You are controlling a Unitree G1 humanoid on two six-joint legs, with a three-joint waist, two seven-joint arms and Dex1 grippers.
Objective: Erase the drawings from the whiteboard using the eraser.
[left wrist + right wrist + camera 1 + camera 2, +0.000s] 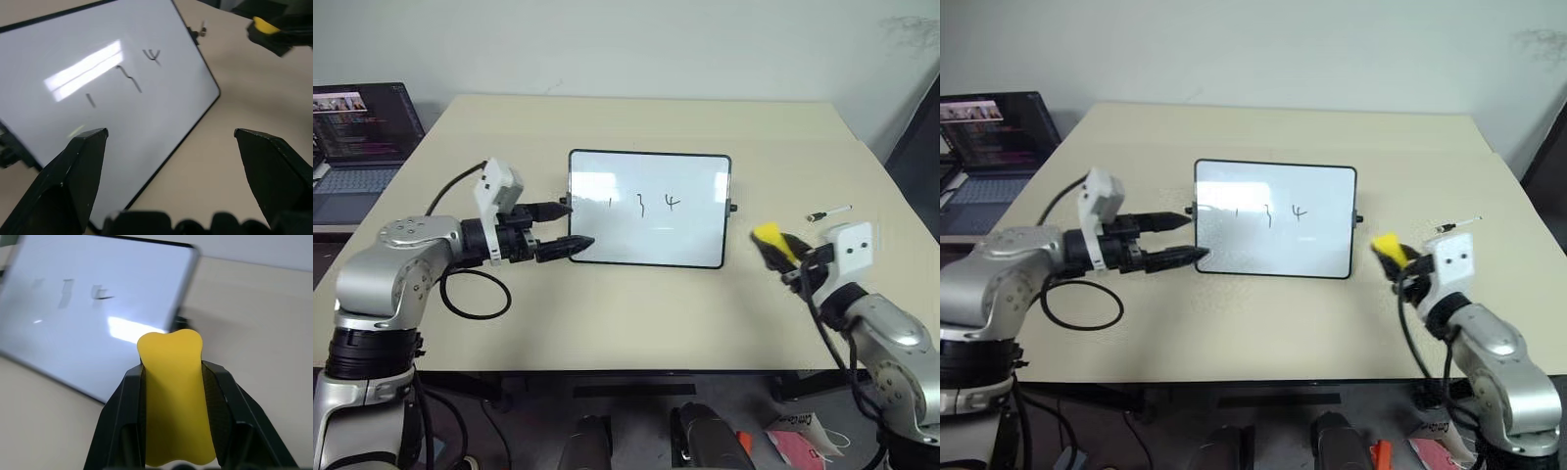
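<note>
Whiteboard (649, 240) with three drawings (642, 204), one eraser (771, 241), one marker pen (829, 213)

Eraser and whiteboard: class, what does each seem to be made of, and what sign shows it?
Eraser: likely soft foam or rubber, matte yellow; it pinches in where the right hand squeezes it. Whiteboard: smooth glossy white face, mirroring light streaks; thin black frame, probably plastic.

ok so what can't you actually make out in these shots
- Underside of the small yellow oblong eraser: hidden in the right wrist view by the right gripper's black fingers.
- Thin white marker pen on the table: too small in the head views for any label.
- Laptop: cut off by the edge.
</note>
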